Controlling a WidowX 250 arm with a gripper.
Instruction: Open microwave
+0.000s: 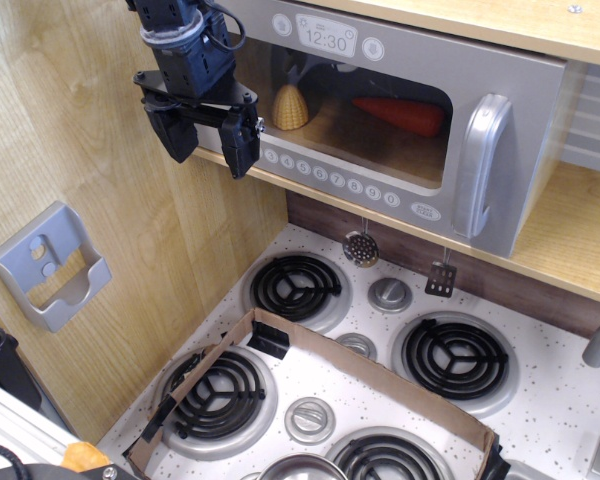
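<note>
The toy microwave point(410, 120) sits on a wooden shelf at the top of the view. Its grey door has a rounded clear window, a clock display point(326, 38) reading 12:30, a row of small white buttons point(330, 176) and a chunky silver loop handle point(483, 165) at its right end. The door is shut. Inside I see a yellow corn toy point(291, 106) and a red-orange carrot-like toy point(405, 114). My black gripper point(208, 140) hangs in front of the door's left end, fingers pointing down, open and empty, far left of the handle.
A grey wall bracket point(50, 265) is fixed to the left wooden wall. Below is a toy stove with several black coil burners point(296, 285) and silver knobs point(389, 293). A cardboard strip point(360, 372) lies across the stove. Small utensils point(361, 247) hang under the shelf.
</note>
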